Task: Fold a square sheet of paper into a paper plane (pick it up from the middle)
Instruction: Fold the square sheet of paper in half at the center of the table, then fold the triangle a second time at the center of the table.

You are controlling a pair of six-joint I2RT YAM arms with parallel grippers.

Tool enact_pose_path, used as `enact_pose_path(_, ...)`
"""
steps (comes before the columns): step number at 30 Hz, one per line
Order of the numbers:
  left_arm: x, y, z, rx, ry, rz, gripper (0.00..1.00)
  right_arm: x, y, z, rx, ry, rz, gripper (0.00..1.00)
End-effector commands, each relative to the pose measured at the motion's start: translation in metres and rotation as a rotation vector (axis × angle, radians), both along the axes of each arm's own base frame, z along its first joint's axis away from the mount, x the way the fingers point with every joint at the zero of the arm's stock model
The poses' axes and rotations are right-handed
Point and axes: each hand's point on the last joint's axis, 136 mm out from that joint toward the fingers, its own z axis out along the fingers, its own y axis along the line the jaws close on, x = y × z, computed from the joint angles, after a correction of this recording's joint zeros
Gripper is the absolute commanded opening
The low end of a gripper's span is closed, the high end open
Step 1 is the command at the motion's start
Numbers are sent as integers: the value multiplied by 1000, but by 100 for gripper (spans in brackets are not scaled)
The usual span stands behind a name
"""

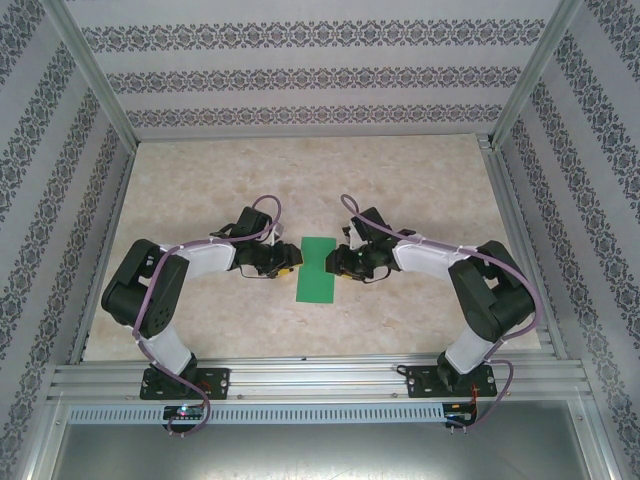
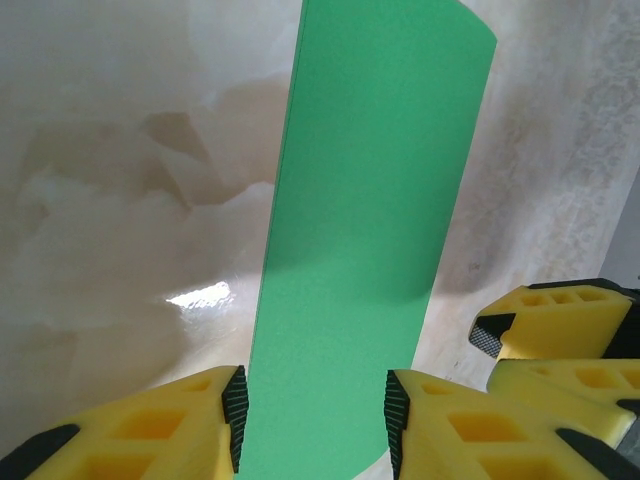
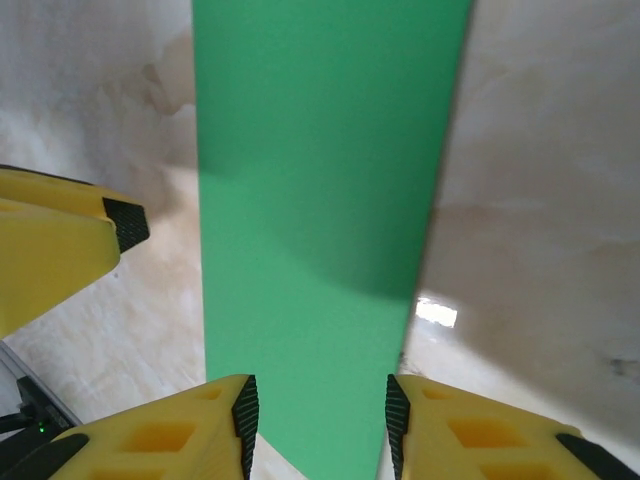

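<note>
The square sheet of paper (image 2: pixel 370 250) looks matt and smooth, the table (image 2: pixel 120 250) glossy and marbled.

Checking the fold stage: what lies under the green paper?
The green paper lies on the beige marbled table. Nothing else shows at its edges. Any folded layers beneath it, and the patch of table it covers, are hidden.
</note>
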Motion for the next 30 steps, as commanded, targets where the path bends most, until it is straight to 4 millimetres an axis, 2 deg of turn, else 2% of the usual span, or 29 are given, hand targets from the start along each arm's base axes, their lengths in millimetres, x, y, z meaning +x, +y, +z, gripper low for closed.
enact_pose_path(1,4,-1,3,-11,-5,-12,44,4,7,-4,9,-8,-14,40)
enact_pose_path(14,1,-4,5,-8,-5,-36,45,-2,9,-23,-3,40,13,38)
enact_pose_path(19,0,-7,4,-1,-2,-51,46,-8,-6,-41,-90,68,4,37)
enact_pose_path(24,1,-9,3,3,2,-58,48,-15,-10,-59,-106,103,2,35)
enact_pose_path(30,-1,-13,-2,15,16,-72,49,-16,-14,-63,-125,111,-6,35)
